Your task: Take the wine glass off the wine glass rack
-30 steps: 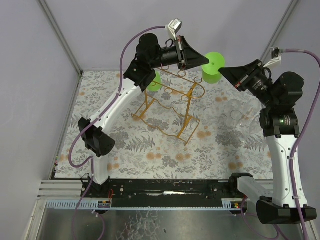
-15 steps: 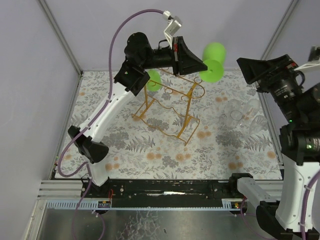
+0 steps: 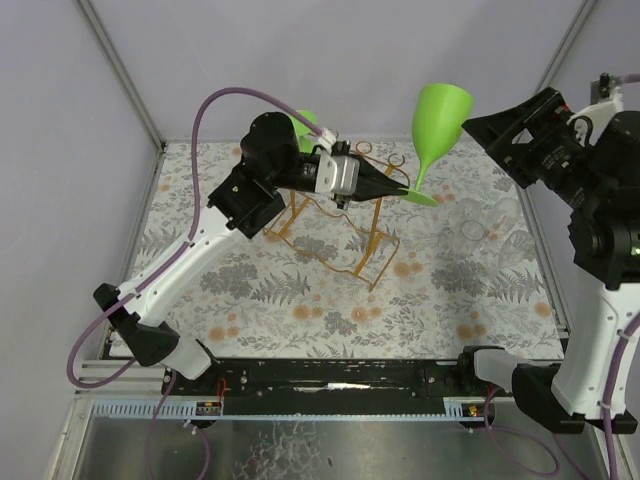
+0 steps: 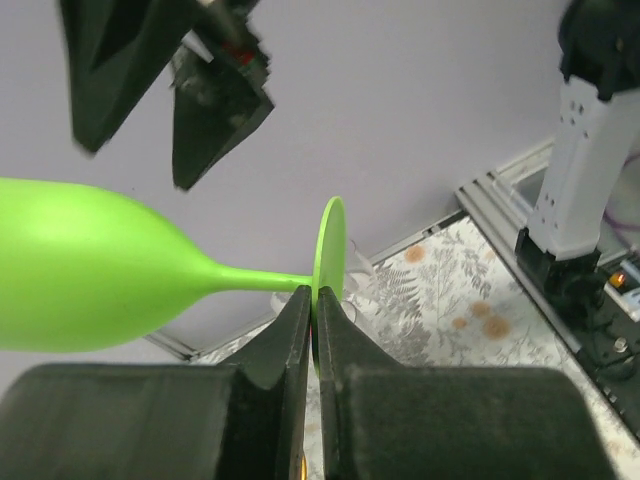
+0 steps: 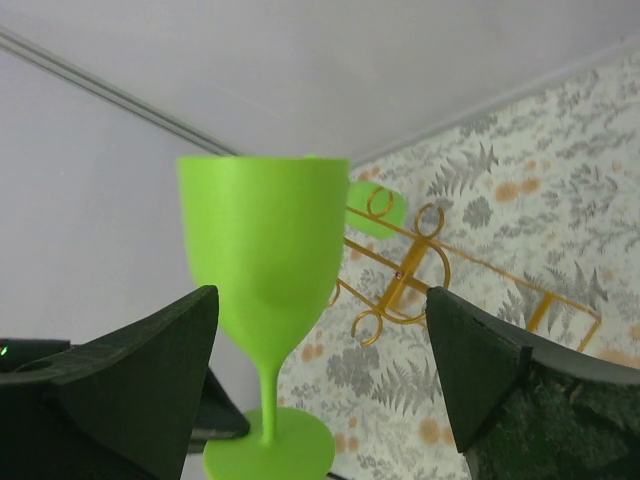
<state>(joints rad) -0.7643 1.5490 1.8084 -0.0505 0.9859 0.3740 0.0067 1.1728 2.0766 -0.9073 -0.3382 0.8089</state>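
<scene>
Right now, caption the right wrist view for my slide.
Open right gripper frames an upright green wine glass, golden rack behind.

**A:** Entry one, left arm [image 3: 200, 255]?
**B:** White curved shell links, black joint housings, a purple cable [image 3: 215, 100] looped along it, and a silver-grey block at the wrist.
**A:** Left gripper [image 4: 313, 298]?
**B:** Matt black, with two wedge fingers [image 4: 150, 420] tapering to thin tips.
**A:** Entry two, right arm [image 3: 590, 330]?
**B:** Same make. White links, one with small dark screw holes in a row, black joints, and a second purple cable [image 3: 612, 440] by its foot.
**A:** Right gripper [image 5: 322, 292]?
**B:** Black, with broad triangular fingers.
</scene>
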